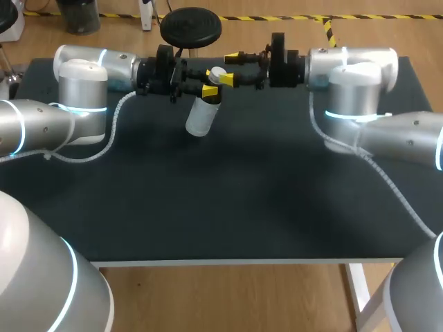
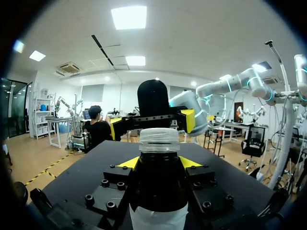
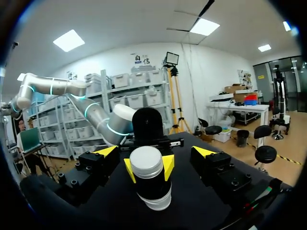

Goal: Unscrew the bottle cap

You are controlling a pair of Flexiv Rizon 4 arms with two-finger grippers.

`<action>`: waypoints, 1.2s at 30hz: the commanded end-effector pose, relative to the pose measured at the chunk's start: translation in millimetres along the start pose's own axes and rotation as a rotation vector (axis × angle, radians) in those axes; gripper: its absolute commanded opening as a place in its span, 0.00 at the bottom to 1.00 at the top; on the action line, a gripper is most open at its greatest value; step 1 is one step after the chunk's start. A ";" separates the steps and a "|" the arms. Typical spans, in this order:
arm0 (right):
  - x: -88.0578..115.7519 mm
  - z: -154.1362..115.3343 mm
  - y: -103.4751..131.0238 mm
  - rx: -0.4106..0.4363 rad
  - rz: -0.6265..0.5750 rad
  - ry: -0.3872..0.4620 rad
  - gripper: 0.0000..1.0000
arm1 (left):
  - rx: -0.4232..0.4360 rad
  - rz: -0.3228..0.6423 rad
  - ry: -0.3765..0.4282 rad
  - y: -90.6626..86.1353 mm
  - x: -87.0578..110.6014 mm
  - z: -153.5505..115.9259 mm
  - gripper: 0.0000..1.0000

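The left end effector (image 1: 210,83) is clamping the bottle (image 1: 201,116) from both sides just below its cap (image 1: 217,72) and is holding it tilted above the worktop (image 1: 228,200). The right end effector (image 1: 230,69) is facing the cap, standing wide open. The cap is sitting just ahead of the right end effector, centred on its gap and untouched.

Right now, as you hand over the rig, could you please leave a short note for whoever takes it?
Left end effector: shut on the bottle just below its cap, holding it tilted above the table.
Right end effector: open, facing the cap, not gripping it.
Done: bottle lifted and presented.
To do: close on the cap, which is on, and unscrew it.
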State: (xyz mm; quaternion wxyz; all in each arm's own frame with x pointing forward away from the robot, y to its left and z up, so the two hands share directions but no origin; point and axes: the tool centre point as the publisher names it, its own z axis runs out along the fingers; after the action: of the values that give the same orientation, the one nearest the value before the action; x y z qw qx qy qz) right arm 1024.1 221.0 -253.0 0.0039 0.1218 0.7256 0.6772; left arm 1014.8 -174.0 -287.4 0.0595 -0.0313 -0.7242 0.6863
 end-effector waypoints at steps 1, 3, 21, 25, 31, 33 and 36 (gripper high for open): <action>6.1 0.3 1.4 0.006 -0.001 -0.395 1.00 | 0.002 0.001 0.007 2.8 -2.6 -0.5 0.00; 6.5 1.7 0.9 0.011 0.001 -0.391 1.00 | 0.002 0.001 0.007 2.8 -2.6 -0.5 0.00; 8.4 10.0 -1.9 0.022 0.025 -0.353 1.00 | 0.002 0.001 0.007 2.8 -2.6 -0.5 0.00; 8.2 9.7 -2.0 0.020 0.027 -0.352 1.00 | 0.002 0.001 0.007 2.8 -2.6 -0.5 0.00; 8.3 10.2 -4.0 0.025 0.035 -0.343 1.00 | 0.002 0.001 0.007 2.8 -2.6 -0.5 0.00; 8.4 10.5 -4.4 0.026 0.038 -0.340 1.00 | 0.002 0.001 0.007 2.8 -2.6 -0.5 0.00; 8.5 10.7 -4.7 0.026 0.039 -0.337 0.49 | 0.002 0.001 0.007 2.8 -2.6 -0.5 0.00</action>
State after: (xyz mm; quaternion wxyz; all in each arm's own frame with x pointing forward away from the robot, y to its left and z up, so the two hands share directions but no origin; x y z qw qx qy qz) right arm 1016.8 232.5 -256.5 0.1101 0.2481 0.7213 0.6372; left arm 1014.8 -174.1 -287.4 0.0595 -0.0313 -0.7242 0.6863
